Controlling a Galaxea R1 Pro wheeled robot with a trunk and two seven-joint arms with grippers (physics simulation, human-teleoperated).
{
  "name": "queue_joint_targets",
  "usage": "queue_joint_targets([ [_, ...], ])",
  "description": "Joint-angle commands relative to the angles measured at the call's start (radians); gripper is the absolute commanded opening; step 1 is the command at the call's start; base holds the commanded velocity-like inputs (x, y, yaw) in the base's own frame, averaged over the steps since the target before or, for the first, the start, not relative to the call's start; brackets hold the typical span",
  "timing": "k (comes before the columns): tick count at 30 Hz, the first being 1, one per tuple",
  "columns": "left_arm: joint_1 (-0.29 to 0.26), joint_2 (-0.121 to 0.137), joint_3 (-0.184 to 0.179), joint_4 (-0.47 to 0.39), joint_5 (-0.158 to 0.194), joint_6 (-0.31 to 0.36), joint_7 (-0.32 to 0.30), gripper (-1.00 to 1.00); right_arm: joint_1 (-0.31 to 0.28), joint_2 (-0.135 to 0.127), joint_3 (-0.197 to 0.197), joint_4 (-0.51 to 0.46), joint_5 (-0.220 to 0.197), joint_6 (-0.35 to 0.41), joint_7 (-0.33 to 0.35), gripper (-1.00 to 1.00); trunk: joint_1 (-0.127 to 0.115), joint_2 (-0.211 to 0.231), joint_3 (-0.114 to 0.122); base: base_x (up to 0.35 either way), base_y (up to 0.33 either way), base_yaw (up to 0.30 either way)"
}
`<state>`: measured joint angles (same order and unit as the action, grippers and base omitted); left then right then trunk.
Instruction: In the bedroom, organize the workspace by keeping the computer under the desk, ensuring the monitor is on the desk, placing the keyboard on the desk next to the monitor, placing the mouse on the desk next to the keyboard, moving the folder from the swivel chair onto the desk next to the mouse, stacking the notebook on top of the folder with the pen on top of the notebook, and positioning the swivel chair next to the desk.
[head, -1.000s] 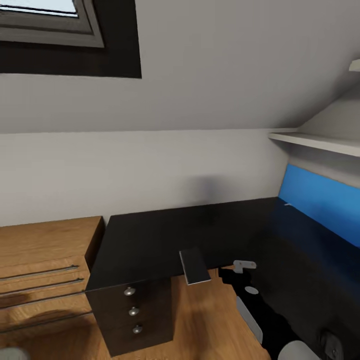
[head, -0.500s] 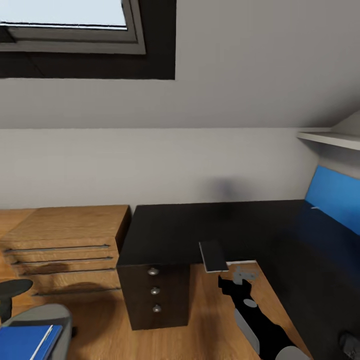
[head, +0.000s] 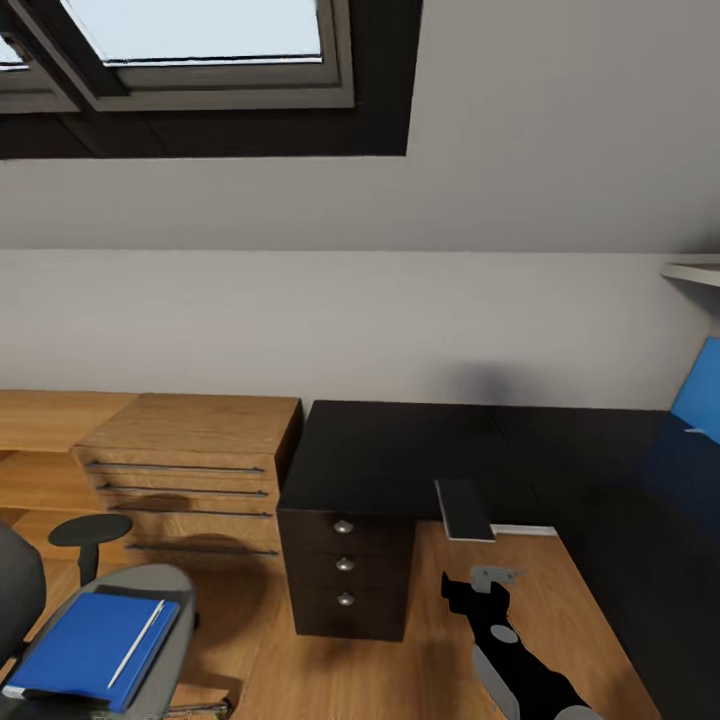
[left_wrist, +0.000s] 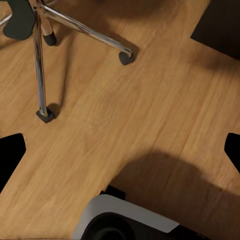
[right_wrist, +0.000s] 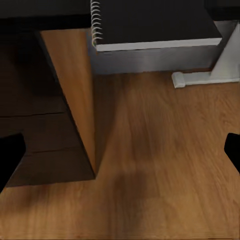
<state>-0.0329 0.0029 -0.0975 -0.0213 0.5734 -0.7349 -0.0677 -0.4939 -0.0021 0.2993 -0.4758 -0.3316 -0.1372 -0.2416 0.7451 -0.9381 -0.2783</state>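
We look down into a bedroom corner: the desk (head: 400, 450), glossy black, runs along the far wall and turns toward us on the right, its three-drawer unit with silver knobs at its left end. The notebook (head: 464, 509) lies at the desk's near edge, partly overhanging it; the right wrist view shows its spiral binding and white page edges (right_wrist: 150, 25) jutting past the edge above the wooden floor. At the near left, the swivel chair (head: 150, 590) stands well apart from the desk, with the blue folder (head: 85, 650) flat on its seat and the pale pen (head: 137, 642) lying across the folder — so we judge the stacking on the desk is not yet done. The chair's chrome legs and casters (left_wrist: 75, 30) show in the left wrist view. Our right gripper (head: 480, 590) hangs low in front of the desk, forearm reaching forward; its fingers seem spread with nothing between them. The left gripper's fingers are spread too, with nothing between them.
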Motion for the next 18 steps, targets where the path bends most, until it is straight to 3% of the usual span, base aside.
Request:
queue_joint_targets([
  [1, -0.001, 0.000, -0.007, 0.001, 0.011, -0.003, -0.006, 1.00, -0.001, -0.001, 0.009, 0.011, -0.010, -0.007, -0.007, 1.00, 0.000, -0.001, -0.002, -0.009, 0.000, 0.257],
  [9, -0.001, 0.000, -0.007, 0.001, 0.011, -0.003, -0.005, 1.00, 0.000, 0.020, 0.009, 0.132, -0.014, -0.047, -0.006, 1.00, 0.000, -0.001, -0.008, -0.003, 0.000, 0.255],
  [18, -0.001, 0.000, -0.004, 0.001, 0.016, -0.003, -0.002, 1.00, -0.001, 0.048, 0.008, 0.269, -0.016, -0.212, -0.005, 1.00, 0.000, -0.001, -0.018, 0.000, 0.000, 0.220],
])
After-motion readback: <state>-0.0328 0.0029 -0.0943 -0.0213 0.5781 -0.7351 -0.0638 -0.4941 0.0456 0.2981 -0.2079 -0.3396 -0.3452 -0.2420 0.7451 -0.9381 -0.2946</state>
